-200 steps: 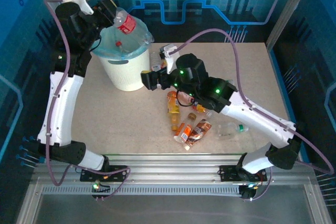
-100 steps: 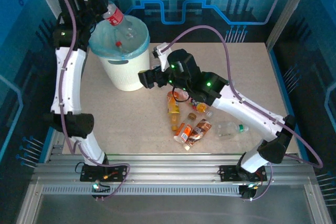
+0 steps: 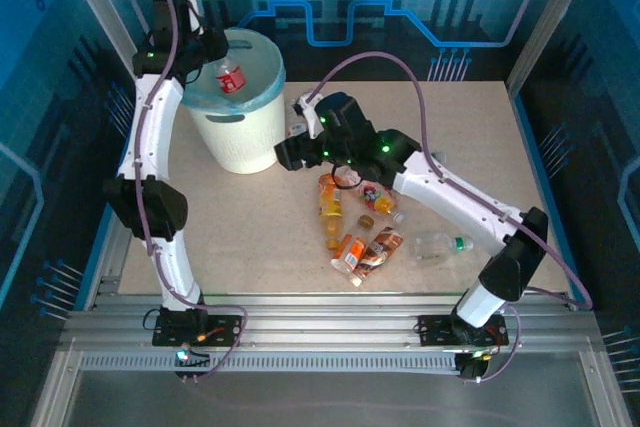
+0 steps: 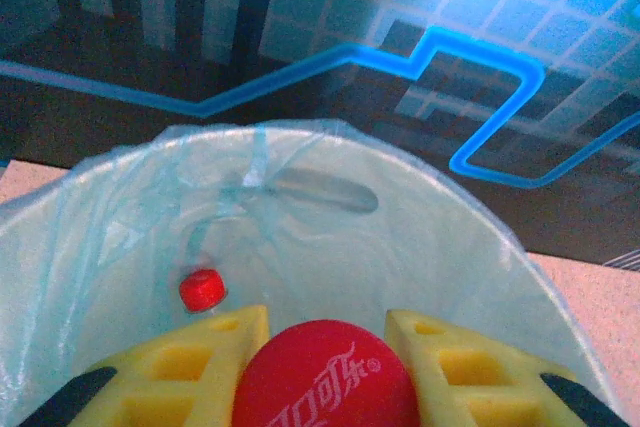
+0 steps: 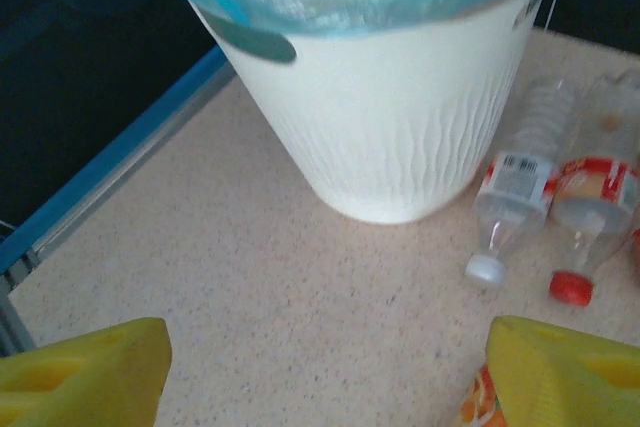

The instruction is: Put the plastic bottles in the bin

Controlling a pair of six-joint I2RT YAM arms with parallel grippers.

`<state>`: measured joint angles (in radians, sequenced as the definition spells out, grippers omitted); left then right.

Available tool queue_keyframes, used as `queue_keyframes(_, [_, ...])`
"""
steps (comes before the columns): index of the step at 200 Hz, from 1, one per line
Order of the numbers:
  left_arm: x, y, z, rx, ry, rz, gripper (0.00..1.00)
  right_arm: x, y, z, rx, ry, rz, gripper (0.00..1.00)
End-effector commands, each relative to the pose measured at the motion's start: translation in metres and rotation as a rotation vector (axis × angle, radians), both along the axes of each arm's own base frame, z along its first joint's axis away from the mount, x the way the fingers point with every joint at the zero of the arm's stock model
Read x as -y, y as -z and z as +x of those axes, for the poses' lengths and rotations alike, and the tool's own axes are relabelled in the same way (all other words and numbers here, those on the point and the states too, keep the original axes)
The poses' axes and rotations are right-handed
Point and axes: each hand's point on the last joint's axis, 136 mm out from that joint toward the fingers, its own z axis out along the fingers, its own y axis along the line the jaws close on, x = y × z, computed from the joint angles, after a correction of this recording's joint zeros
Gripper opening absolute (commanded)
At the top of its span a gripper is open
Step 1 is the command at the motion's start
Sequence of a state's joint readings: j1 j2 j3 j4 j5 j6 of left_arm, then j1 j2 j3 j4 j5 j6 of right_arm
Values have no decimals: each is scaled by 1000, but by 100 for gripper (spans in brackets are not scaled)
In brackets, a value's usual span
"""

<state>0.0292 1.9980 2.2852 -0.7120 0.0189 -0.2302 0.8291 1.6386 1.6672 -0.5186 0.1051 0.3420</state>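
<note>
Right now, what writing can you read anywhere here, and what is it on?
"口可乐", seemingly, in white script with the start cut off: red cap of the held bottle.
Barcode label on a lying bottle: digits too blurred.
Other labels: too small to read.

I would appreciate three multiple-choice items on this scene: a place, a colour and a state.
1. Where is the left gripper?
A. Over the bin
B. Low on the far right
C. Low at the near edge
2. What colour is the bag lining the bin?
A. Black
B. Light blue
C. Yellow
3. What state is the left gripper in?
A. Open and empty
B. Half open, empty
C. Shut on a red-labelled bottle
Answers: 1 A, the bin's mouth lies below its fingers; 2 B, it looks pale blue; 3 C, both fingers press the bottle.
</note>
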Motion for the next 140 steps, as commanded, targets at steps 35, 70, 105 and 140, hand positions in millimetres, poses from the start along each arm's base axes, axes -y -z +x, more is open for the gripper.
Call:
queue_keyframes(35, [6, 55, 11, -106, 77, -2, 13, -3, 26, 5, -153, -21, 14, 82])
queue_keyframes(70, [8, 57, 12, -113, 82, -13, 33, -9, 25, 3, -184, -45, 28, 79])
queue_keyframes(105, [9, 46, 8, -98, 89, -17, 42, -9, 27, 0, -204, -41, 33, 79])
queue_keyframes(140, [12, 27, 4, -67, 102, -33, 54, -6, 23, -4, -209, -38, 46, 79])
